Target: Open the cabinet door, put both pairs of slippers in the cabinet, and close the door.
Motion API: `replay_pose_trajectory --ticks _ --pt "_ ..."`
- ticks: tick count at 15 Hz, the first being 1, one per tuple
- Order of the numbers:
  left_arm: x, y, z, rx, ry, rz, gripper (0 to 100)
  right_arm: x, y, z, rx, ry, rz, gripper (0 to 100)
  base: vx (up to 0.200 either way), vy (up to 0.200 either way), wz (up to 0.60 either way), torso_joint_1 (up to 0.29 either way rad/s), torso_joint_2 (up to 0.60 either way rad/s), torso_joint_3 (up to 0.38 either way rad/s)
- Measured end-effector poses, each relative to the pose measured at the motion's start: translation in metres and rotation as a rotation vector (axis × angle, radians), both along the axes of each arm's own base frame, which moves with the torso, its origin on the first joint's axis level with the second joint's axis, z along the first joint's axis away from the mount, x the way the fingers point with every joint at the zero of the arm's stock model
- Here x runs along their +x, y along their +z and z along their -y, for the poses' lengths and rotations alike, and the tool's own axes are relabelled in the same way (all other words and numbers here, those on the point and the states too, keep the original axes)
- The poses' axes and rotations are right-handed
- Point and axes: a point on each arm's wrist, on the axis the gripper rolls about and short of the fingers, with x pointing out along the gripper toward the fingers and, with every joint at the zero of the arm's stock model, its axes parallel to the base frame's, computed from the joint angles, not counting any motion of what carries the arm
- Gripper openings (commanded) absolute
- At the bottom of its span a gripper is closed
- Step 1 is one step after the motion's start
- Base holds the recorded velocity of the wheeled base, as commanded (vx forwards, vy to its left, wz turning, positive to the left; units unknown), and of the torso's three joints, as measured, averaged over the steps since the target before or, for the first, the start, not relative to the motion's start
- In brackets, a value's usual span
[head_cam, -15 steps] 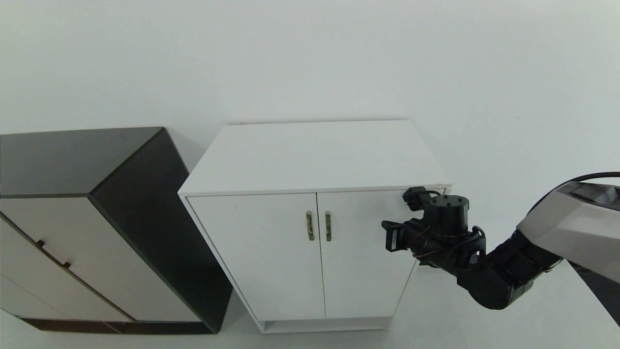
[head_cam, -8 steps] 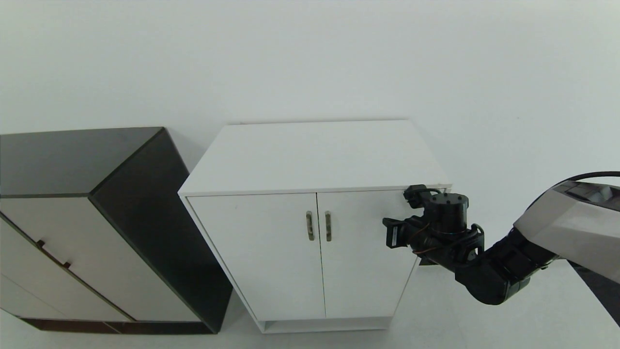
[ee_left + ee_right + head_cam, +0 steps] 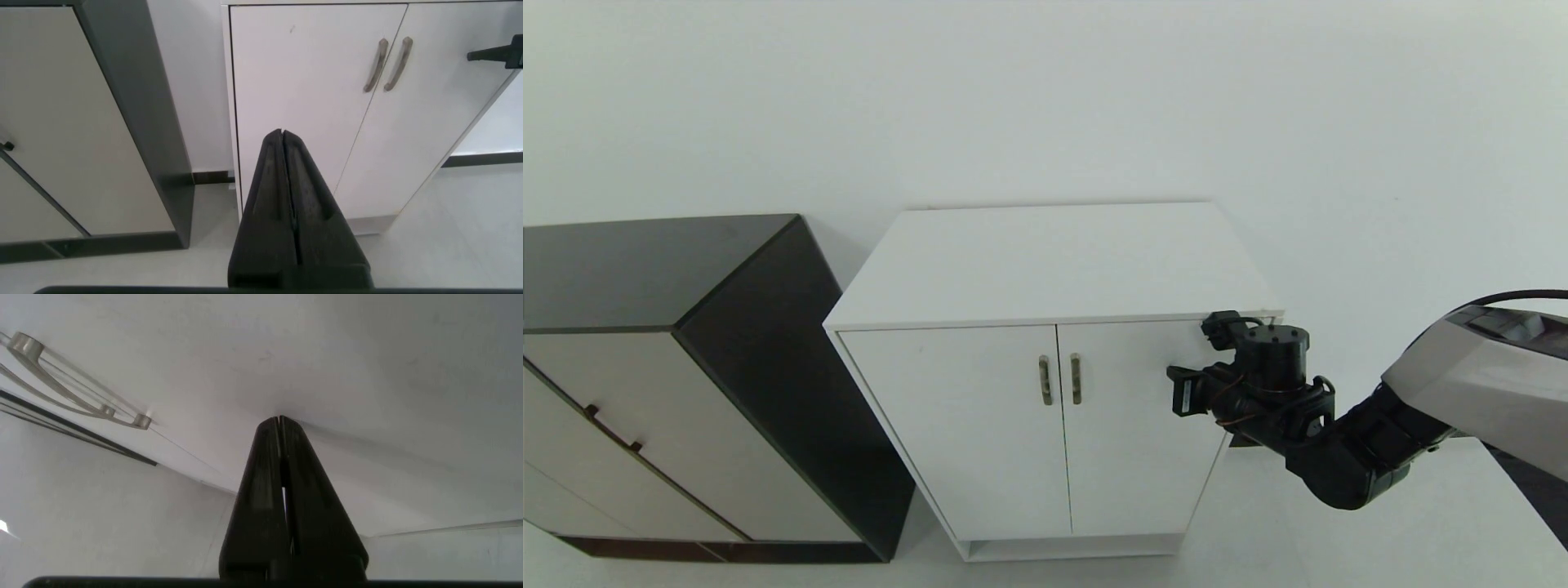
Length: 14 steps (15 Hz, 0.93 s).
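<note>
The white cabinet (image 3: 1054, 269) stands against the wall with both doors shut; its two metal handles (image 3: 1060, 380) meet at the middle seam. My right gripper (image 3: 280, 425) is shut, its tip against the face of the right door (image 3: 1135, 425) near the outer, hinge-side edge, well to the right of the handles (image 3: 57, 367). The right wrist (image 3: 1262, 376) hangs in front of that door's upper right corner. My left gripper (image 3: 282, 139) is shut and empty, held low in front of the left door (image 3: 310, 98), pointing at it from some distance.
A dark cabinet with pale drawer fronts (image 3: 686, 327) stands close to the left of the white one, with a narrow gap between them. Bare pale floor (image 3: 1421, 539) lies in front and to the right. A plain wall (image 3: 1045, 98) is behind.
The right wrist has drifted slightly in toward the right door, with the elbow following. Both doors stay shut.
</note>
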Motion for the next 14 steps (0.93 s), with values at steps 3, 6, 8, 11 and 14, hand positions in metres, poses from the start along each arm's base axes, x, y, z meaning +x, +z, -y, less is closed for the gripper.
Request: replay_pose_trajectory --ticks 3,6,8,11,14 --pt "0.000 0.000 0.000 0.000 0.000 0.000 0 0.000 -0.001 0.000 0.000 -0.002 -0.001 0 0.000 0.000 0.00 0.000 0.00 0.000" --pt "0.000 0.000 0.000 0.000 0.000 0.000 0 -0.005 -0.002 0.001 -0.007 0.002 -0.010 0 0.000 0.000 0.00 0.000 0.00 0.000" --pt "0.000 0.000 0.000 0.000 0.000 0.000 0 -0.012 0.003 0.002 -0.007 0.009 -0.010 0 0.000 0.000 0.00 0.000 0.00 0.000" --pt "0.000 0.000 0.000 0.001 0.000 0.000 0 -0.031 0.023 0.011 0.001 -0.004 0.014 0 0.000 0.000 0.00 0.000 0.00 0.000" --pt "0.000 0.000 0.000 0.001 0.000 0.000 0 -0.064 0.039 0.026 -0.010 -0.044 0.018 0 0.000 0.000 0.00 0.000 0.00 0.000"
